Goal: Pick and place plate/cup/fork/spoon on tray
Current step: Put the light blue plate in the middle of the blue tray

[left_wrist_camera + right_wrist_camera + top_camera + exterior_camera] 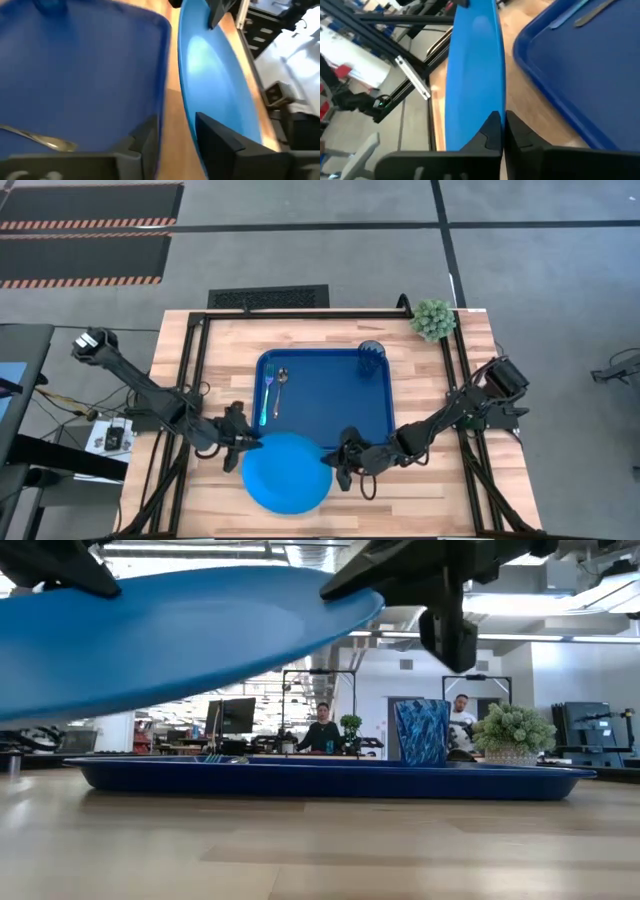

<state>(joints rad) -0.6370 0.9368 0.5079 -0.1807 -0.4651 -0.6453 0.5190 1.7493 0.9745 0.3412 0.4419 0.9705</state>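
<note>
1. I read the plate (287,472) as lifted clear of the table (430,480): in the low view its blue underside (170,635) hangs tilted above the wood, with the tray's near rim visible beneath it.
2. From above, the plate sits at the near side of the table, its far edge overlapping or just meeting the near rim of the tray (330,395); I cannot tell which.
3. The right gripper (337,463) is pinched tight on the plate's rim at the plate's right edge. In the right wrist view its fingers (492,132) meet on the thin blue edge (475,75).
4. The left gripper (247,442) is at the plate's left far edge. In the left wrist view its fingers (215,140) stand partly apart with the plate's rim (215,85) between them; I cannot tell whether they bear on it.
5. On the tray, the fork (267,392) and the spoon (281,390) lie side by side near the left end, the fork to the left.
6. The cup (371,358) stands upright in the tray's far right corner.
7. A small potted plant (434,319) stands on the table beyond the tray's right far corner.
8. In the low view, two people (322,730) are visible in the room behind the table.
</note>
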